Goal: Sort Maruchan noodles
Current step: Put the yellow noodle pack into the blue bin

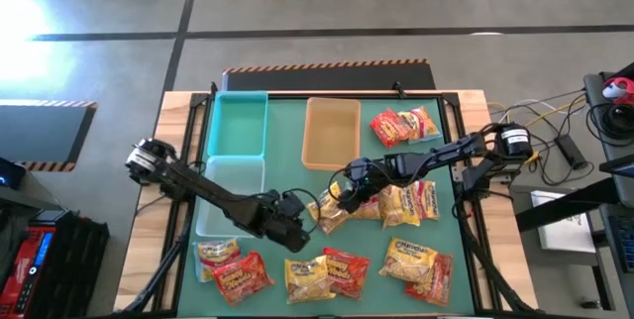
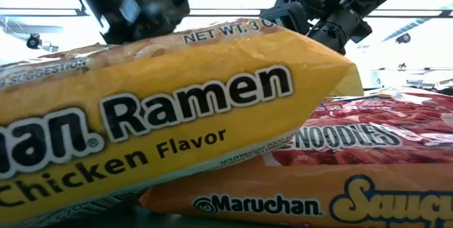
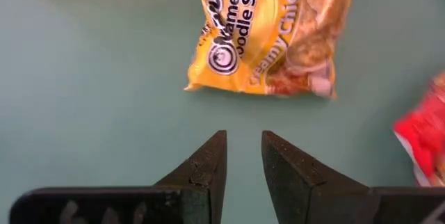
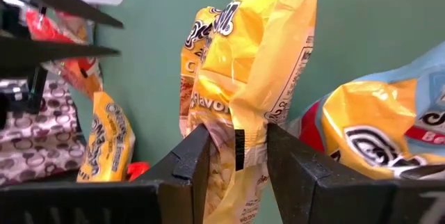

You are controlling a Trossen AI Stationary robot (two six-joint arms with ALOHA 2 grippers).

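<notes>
Pinching a yellow crinkly plastic ramen packet (image 4: 243,92) between its two dark fingers, the right gripper (image 1: 340,196) is seen near the middle of the green counter (image 1: 287,111), just below the tan rectangular tray (image 1: 331,133). The packet is clamped by one edge and hangs crumpled between the fingers — a pick-up step is judged to be in hand. The left gripper (image 3: 242,175) is held low over bare counter, its fingers narrowly parted with nothing between them; another yellow packet marked creamy chicken (image 3: 268,33) lies just ahead of it. More packets, yellow and red, are scattered in a row along the near edge (image 1: 327,271), in a heap beside the right gripper (image 1: 408,203) and as a pair at the far right (image 1: 404,126). A teal rectangular tray (image 1: 240,123) and a clear one (image 1: 230,192) stand on the left. Next, the held packet would need to be carried clear of the heap and released into one tray — which tray suits yellow cannot be told.
</notes>
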